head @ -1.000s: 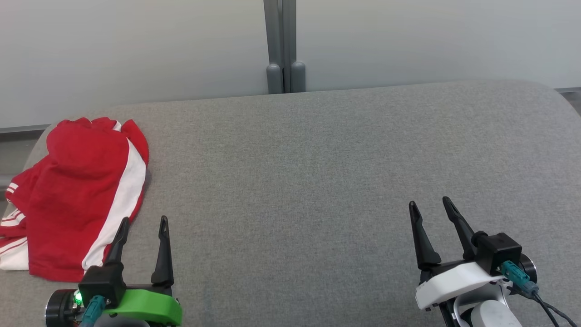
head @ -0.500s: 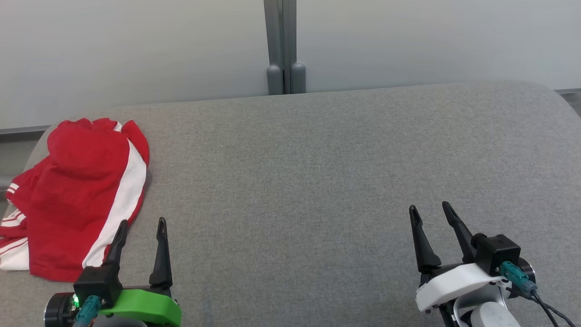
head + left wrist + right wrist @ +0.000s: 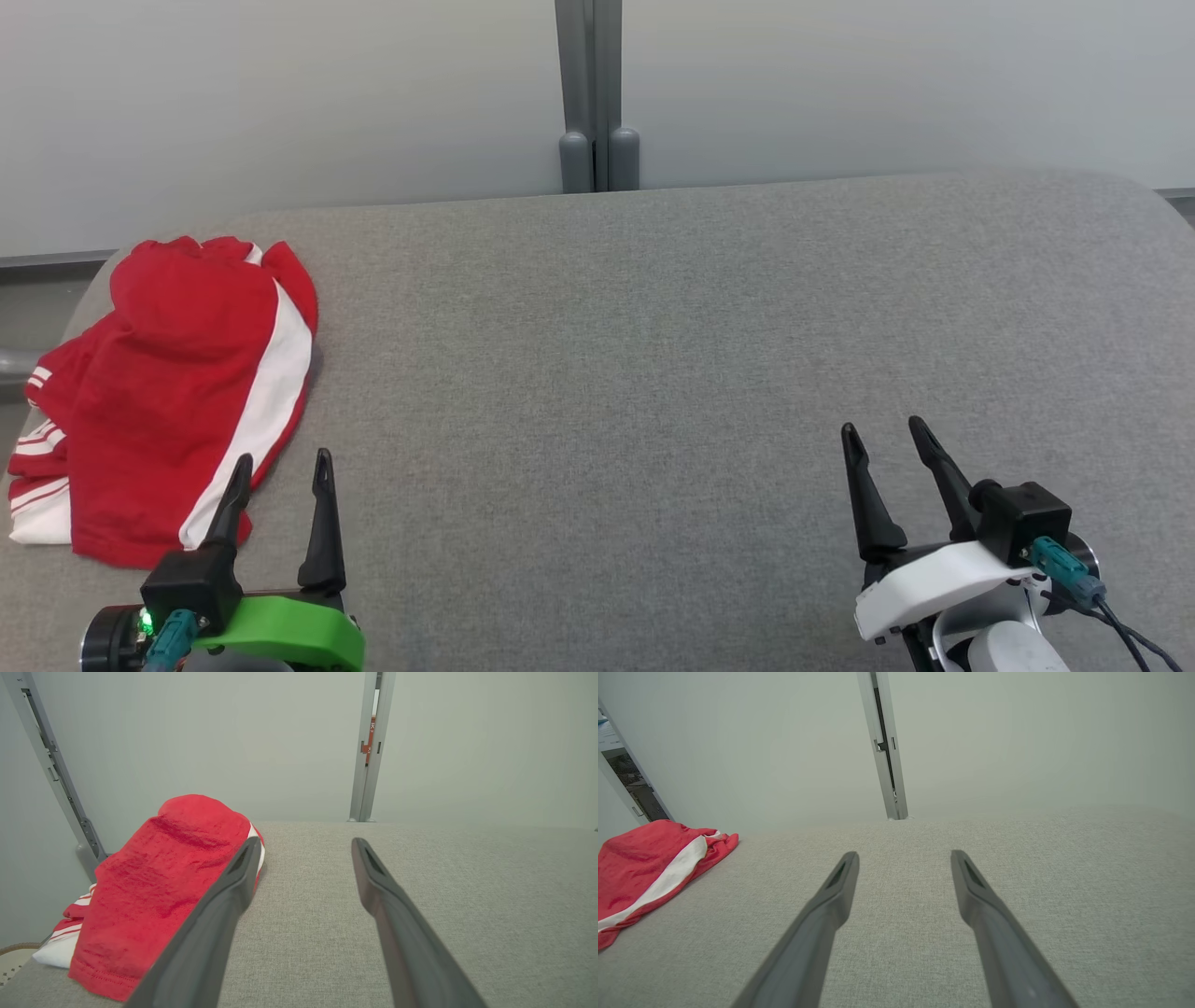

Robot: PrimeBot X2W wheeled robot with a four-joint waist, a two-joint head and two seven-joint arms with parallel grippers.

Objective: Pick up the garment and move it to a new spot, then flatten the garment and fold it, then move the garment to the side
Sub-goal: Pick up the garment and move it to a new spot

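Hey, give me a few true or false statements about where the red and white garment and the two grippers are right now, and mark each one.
1. The red garment with white stripes lies at the left end of the grey fabric-covered surface. True.
2. The left gripper is shut on the garment. False: its fingers stand apart and hold nothing.
3. The right gripper is open over bare grey surface. True.
4. The garment lies nearer the right gripper than the left one. False: it lies right by the left gripper, far from the right one.
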